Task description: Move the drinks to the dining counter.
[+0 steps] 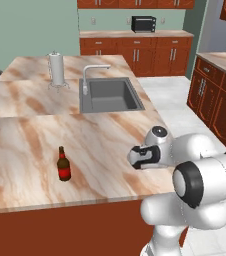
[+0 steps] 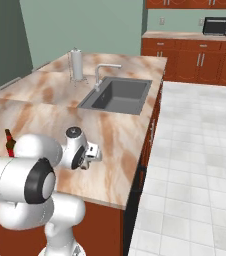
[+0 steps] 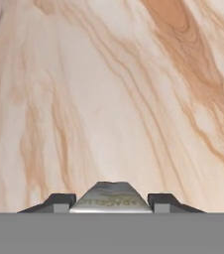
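Note:
The dark brown bottle (image 1: 63, 167) with its red label stands upright on the dining counter (image 1: 30, 130), near the front edge and left of my arm. From the right base view the bottle (image 2: 8, 142) peeks out behind my white arm. My gripper (image 1: 136, 157) hovers low over the counter's front right part, pointing down at the marbled top (image 3: 109, 99). Its two dark fingertips (image 3: 59, 202) flank a pale gable-shaped top, the carton (image 3: 111, 197), and the gripper (image 3: 111, 204) is shut on it. The rest of the carton is hidden.
An inset grey sink (image 1: 110, 95) with a faucet (image 1: 90, 72) lies in the counter behind the gripper. A paper towel holder (image 1: 56, 70) stands to its left. A black microwave (image 1: 143, 23) sits on the far wall counter. Tiled floor (image 2: 195, 150) runs along the island's right side.

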